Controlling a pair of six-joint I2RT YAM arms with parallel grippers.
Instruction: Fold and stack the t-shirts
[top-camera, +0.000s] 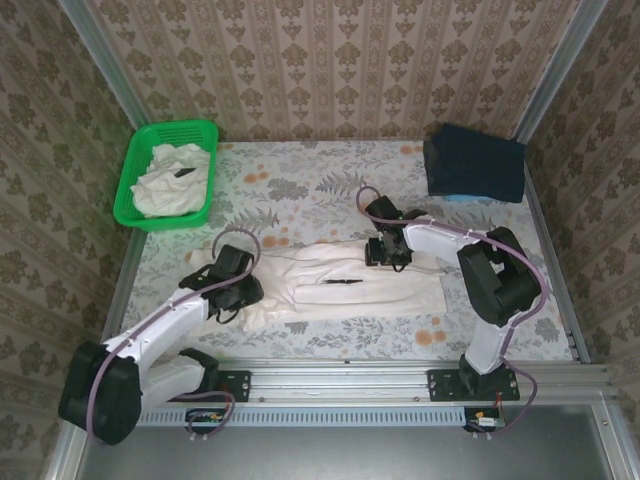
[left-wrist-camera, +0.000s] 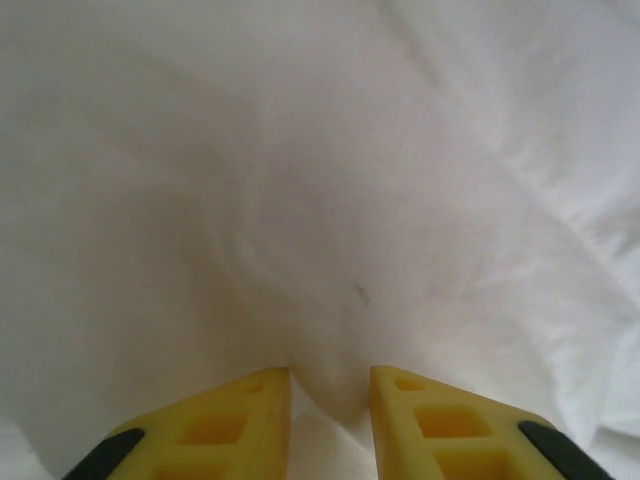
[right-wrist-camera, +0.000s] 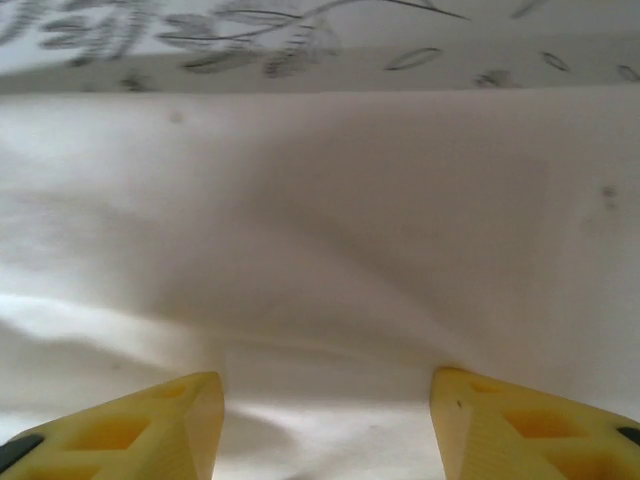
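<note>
Across the middle of the floral-patterned counter (top-camera: 300, 185) lies a soft off-white cotton t-shirt (top-camera: 340, 285), spread flat, its long axis running left to right. At its left end the left fingers (left-wrist-camera: 255, 400) stand nearly together and appear to pinch a small ridge of cloth, though the close view leaves that unsure. Over the far edge toward the right end, the right fingers (right-wrist-camera: 180, 410) stand wide apart, holding nothing, cloth lying directly beneath them.

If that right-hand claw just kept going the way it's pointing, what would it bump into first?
The white t-shirt, most likely: the right gripper, jaws apart, points straight at its cloth, which looks very close.
</note>
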